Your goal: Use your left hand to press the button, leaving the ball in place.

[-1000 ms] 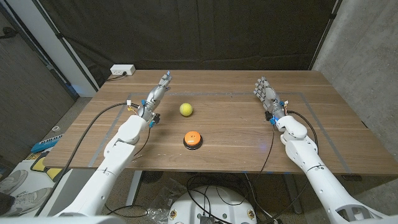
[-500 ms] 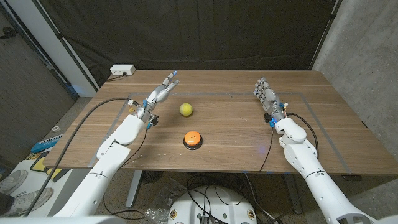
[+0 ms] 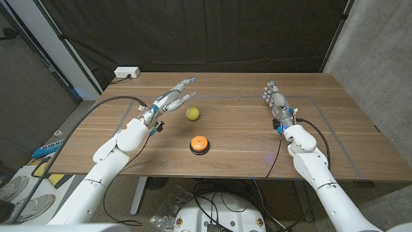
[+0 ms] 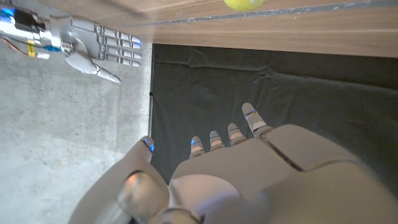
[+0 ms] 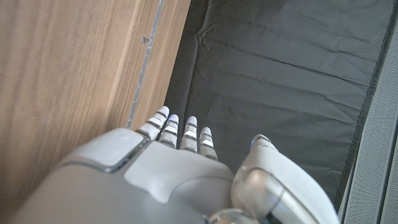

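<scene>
since a second ago the left robot hand [image 3: 172,98] has swung from pointing up along the counter's left side to reaching rightward, its fingers spread and holding nothing, fingertips now well above the height of the yellow ball [image 3: 192,113]; the right robot hand [image 3: 275,100] has stayed put at the far right with its fingers straight and close together, empty. the orange button [image 3: 199,142] on its black base sits near the middle of the counter [image 3: 244,138], nearer the robot than the ball and apart from it, with the left robot hand off to its far left. the risk, as i judge it, is that ball: the fingers are closer to it than to the button, so a sweep toward the button could clip it and send it rolling. coming down off-centre could also skid the button's base sideways. no brand, label or writing can be read anywhere.
</scene>
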Available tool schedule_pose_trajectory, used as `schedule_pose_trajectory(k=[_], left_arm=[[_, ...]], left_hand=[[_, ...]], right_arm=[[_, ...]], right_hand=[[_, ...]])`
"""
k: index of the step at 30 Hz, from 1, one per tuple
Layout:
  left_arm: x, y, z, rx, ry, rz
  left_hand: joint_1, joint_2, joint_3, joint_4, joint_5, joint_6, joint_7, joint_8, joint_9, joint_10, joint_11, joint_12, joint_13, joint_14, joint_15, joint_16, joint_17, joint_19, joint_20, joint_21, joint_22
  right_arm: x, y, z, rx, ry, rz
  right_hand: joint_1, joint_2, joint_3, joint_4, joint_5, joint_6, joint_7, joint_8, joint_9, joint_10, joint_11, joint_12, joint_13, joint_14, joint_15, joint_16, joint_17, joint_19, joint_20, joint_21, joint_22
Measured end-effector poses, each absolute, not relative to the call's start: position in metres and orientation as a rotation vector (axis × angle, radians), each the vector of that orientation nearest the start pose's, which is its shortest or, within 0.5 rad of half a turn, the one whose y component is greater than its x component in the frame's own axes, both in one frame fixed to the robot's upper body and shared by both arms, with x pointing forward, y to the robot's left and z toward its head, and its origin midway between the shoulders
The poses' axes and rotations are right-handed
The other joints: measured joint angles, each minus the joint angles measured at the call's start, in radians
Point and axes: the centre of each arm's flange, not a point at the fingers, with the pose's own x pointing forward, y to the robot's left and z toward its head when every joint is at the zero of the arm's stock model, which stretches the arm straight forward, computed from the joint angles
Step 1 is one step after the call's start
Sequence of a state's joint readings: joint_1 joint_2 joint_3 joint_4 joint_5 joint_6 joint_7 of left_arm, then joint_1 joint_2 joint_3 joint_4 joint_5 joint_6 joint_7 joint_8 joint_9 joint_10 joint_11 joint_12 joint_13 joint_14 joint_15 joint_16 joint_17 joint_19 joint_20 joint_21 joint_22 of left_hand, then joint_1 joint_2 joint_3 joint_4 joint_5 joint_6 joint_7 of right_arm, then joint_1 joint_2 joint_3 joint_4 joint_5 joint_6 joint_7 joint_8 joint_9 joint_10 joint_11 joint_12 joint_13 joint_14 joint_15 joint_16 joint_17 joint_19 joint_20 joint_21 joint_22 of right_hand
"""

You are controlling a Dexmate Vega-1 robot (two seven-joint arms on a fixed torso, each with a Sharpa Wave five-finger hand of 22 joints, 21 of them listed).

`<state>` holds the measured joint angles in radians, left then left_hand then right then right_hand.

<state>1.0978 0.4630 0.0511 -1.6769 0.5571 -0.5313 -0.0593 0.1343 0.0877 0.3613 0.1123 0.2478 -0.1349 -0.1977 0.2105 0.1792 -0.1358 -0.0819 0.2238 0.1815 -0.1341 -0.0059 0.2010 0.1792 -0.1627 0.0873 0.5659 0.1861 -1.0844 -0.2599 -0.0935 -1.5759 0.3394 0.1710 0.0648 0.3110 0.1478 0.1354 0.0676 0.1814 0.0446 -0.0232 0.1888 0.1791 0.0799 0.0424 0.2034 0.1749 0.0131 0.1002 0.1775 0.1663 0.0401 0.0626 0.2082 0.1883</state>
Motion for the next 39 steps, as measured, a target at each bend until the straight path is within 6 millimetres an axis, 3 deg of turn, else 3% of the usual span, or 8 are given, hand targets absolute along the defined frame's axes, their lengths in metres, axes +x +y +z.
schedule_pose_trajectory(k=[5, 20, 25, 29, 39], left_arm=[[0.537, 0.241, -0.007, 1.174, -1.023, -0.148], [0.531, 0.222, -0.006, 1.354, -1.086, -0.229], [0.532, 0.219, -0.005, 1.369, -1.089, -0.244], [0.530, 0.208, -0.016, 1.461, -1.101, -0.317], [0.527, 0.203, -0.029, 1.536, -1.103, -0.371]], left_hand=[[0.004, 0.004, 0.002, -0.002, 0.000, -0.003, -0.013, -0.004, 0.000, 0.004, -0.004, 0.000, 0.000, -0.002, -0.015, 0.000, 0.000, 0.009, -0.009, 0.000, 0.000], [0.014, 0.013, 0.006, -0.006, 0.004, -0.003, -0.013, -0.007, 0.000, 0.009, -0.010, -0.002, 0.000, -0.009, -0.030, -0.006, 0.000, 0.012, -0.024, -0.001, 0.000], [0.021, 0.006, 0.006, -0.006, 0.008, -0.012, -0.022, -0.015, 0.000, -0.011, -0.029, -0.018, 0.000, -0.031, -0.030, -0.014, 0.000, -0.004, -0.039, -0.012, 0.000], [0.024, 0.003, 0.006, -0.006, 0.008, -0.021, -0.023, -0.020, 0.000, -0.018, -0.036, -0.019, 0.000, -0.031, -0.030, -0.021, 0.000, -0.009, -0.045, -0.012, 0.001], [0.013, 0.013, 0.006, -0.006, 0.008, -0.033, -0.025, -0.030, 0.000, -0.038, -0.057, -0.032, 0.000, -0.031, -0.030, -0.021, 0.000, -0.011, -0.051, -0.020, 0.003]], right_arm=[[0.597, -0.257, -0.053, 0.047, -0.636, 0.162], [0.594, -0.255, -0.056, 0.052, -0.634, 0.148], [0.594, -0.256, -0.056, 0.051, -0.634, 0.144], [0.598, -0.255, -0.060, 0.055, -0.625, 0.142], [0.602, -0.253, -0.062, 0.057, -0.627, 0.142]], right_hand=[[0.000, 0.000, 0.000, 0.000, 0.000, 0.000, 0.000, 0.000, 0.000, 0.000, 0.000, 0.000, 0.000, 0.000, 0.000, 0.000, 0.004, 0.000, 0.000, 0.000, 0.000], [0.000, 0.000, 0.004, -0.004, -0.001, 0.000, 0.000, 0.000, 0.000, 0.000, 0.000, 0.000, 0.000, 0.000, 0.000, 0.000, 0.004, 0.000, 0.000, 0.000, 0.000], [0.000, 0.000, 0.007, -0.001, -0.001, 0.000, 0.000, 0.000, 0.000, 0.000, 0.000, 0.000, 0.000, 0.000, 0.000, 0.000, 0.004, 0.000, 0.000, 0.000, 0.000], [0.000, 0.000, 0.007, -0.001, -0.001, 0.000, 0.000, 0.000, 0.000, 0.003, 0.003, 0.000, 0.000, 0.000, 0.000, 0.000, 0.004, 0.000, 0.000, 0.000, 0.000], [0.000, 0.000, 0.007, -0.001, -0.001, 0.000, 0.000, 0.000, 0.000, 0.003, 0.003, 0.000, 0.000, 0.000, 0.000, 0.000, 0.004, 0.000, 0.000, 0.000, 0.000]])
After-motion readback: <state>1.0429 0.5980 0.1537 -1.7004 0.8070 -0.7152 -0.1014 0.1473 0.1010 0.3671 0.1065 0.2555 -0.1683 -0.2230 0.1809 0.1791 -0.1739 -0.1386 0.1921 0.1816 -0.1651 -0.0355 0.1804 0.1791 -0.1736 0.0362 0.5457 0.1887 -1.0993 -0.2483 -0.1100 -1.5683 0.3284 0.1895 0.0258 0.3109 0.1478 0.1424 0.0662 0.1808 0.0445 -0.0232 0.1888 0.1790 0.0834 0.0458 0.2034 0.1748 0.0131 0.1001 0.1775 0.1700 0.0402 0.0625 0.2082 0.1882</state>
